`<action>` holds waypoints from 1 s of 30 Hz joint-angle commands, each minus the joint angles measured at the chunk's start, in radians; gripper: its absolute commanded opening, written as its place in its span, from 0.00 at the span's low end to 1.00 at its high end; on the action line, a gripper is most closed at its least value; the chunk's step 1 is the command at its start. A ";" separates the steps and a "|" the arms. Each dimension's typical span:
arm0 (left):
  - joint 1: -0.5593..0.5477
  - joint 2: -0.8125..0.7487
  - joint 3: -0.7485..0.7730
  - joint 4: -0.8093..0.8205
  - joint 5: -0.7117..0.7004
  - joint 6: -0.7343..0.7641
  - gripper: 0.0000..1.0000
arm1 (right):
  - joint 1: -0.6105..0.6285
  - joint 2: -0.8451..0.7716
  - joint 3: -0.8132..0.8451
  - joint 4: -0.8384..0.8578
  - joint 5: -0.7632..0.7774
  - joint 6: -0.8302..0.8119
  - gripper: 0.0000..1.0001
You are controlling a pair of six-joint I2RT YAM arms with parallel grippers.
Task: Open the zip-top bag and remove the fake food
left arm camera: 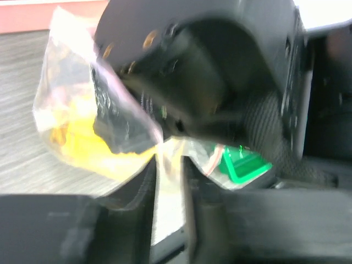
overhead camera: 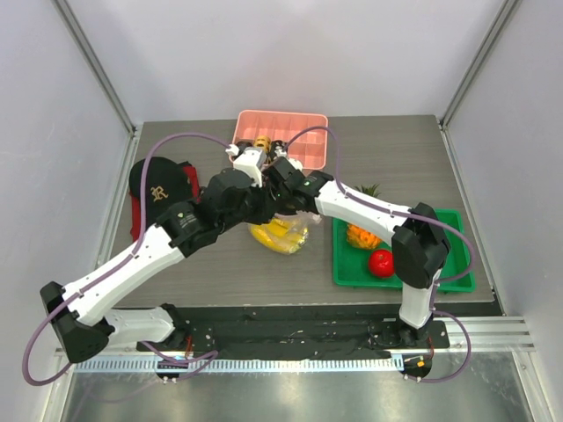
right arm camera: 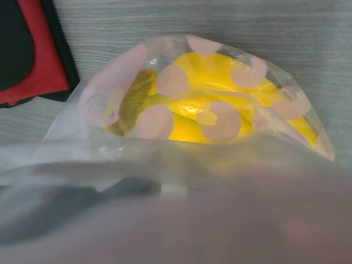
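The zip-top bag [overhead camera: 283, 236] hangs at the table's middle with a yellow banana [overhead camera: 274, 237] inside. My left gripper [overhead camera: 257, 211] and right gripper [overhead camera: 283, 204] meet at its top edge. In the left wrist view my left gripper [left arm camera: 170, 160] is slightly open at a fold of the bag [left arm camera: 66, 110], and the banana [left arm camera: 88, 149] shows through. In the right wrist view the bag [right arm camera: 110, 99] lies over the lens, the banana [right arm camera: 192, 129] is below, and my fingers are dim behind the film. A pineapple [overhead camera: 362, 236] and a red fruit [overhead camera: 381, 262] lie in the green tray [overhead camera: 444, 274].
A pink tray [overhead camera: 303, 132] with small items stands at the back. A black and red cap [overhead camera: 158, 195] lies at the left and shows in the right wrist view [right arm camera: 33, 71]. The green tray's corner [left arm camera: 245, 165] shows in the left wrist view.
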 commanded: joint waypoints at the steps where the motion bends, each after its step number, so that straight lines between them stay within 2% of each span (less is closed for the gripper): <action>1: 0.032 -0.110 0.008 -0.080 0.023 -0.003 0.33 | -0.010 -0.030 0.018 0.135 -0.021 -0.080 0.32; 4: 0.085 -0.217 -0.020 -0.141 -0.011 -0.024 0.33 | -0.015 -0.033 0.026 0.146 -0.044 -0.102 0.38; 5: 0.102 -0.266 -0.031 -0.158 -0.022 -0.034 0.27 | -0.016 -0.033 0.029 0.146 -0.049 -0.106 0.39; 6: 0.123 -0.292 -0.043 -0.170 -0.028 -0.046 0.26 | -0.022 -0.033 0.026 0.146 -0.052 -0.109 0.40; 9: 0.206 -0.331 -0.081 -0.228 -0.022 -0.098 0.22 | -0.033 -0.036 0.012 0.148 -0.081 -0.114 0.43; 10: 0.229 -0.323 -0.094 -0.259 -0.034 -0.157 0.21 | -0.039 -0.039 0.009 0.148 -0.089 -0.117 0.44; 11: 0.296 -0.309 -0.103 -0.274 -0.017 -0.178 0.20 | -0.041 -0.038 0.006 0.149 -0.089 -0.118 0.46; 12: 0.335 -0.270 -0.117 -0.261 0.030 -0.187 0.18 | -0.042 -0.039 0.006 0.151 -0.130 -0.122 0.47; 13: 0.385 -0.237 -0.129 -0.236 0.144 -0.190 0.16 | -0.045 -0.036 0.006 0.151 -0.136 -0.122 0.47; 14: 0.471 -0.207 -0.153 -0.207 0.218 -0.207 0.12 | -0.048 -0.036 0.007 0.151 -0.145 -0.120 0.48; 18: 0.547 -0.018 -0.140 -0.037 0.328 -0.209 0.09 | -0.057 -0.036 0.004 0.151 -0.181 -0.114 0.53; 21: 0.622 0.192 -0.097 0.010 0.436 -0.227 0.06 | -0.061 -0.022 0.009 0.149 -0.213 -0.112 0.57; 23: 0.644 0.258 -0.088 0.052 0.508 -0.229 0.05 | -0.062 -0.005 0.015 0.151 -0.228 -0.118 0.59; 25: 0.644 0.315 -0.091 0.139 0.527 -0.219 0.04 | -0.062 0.004 0.023 0.152 -0.236 -0.140 0.61; 30: 0.645 0.409 -0.088 0.196 0.575 -0.227 0.04 | -0.067 0.050 0.067 0.160 -0.256 -0.160 0.62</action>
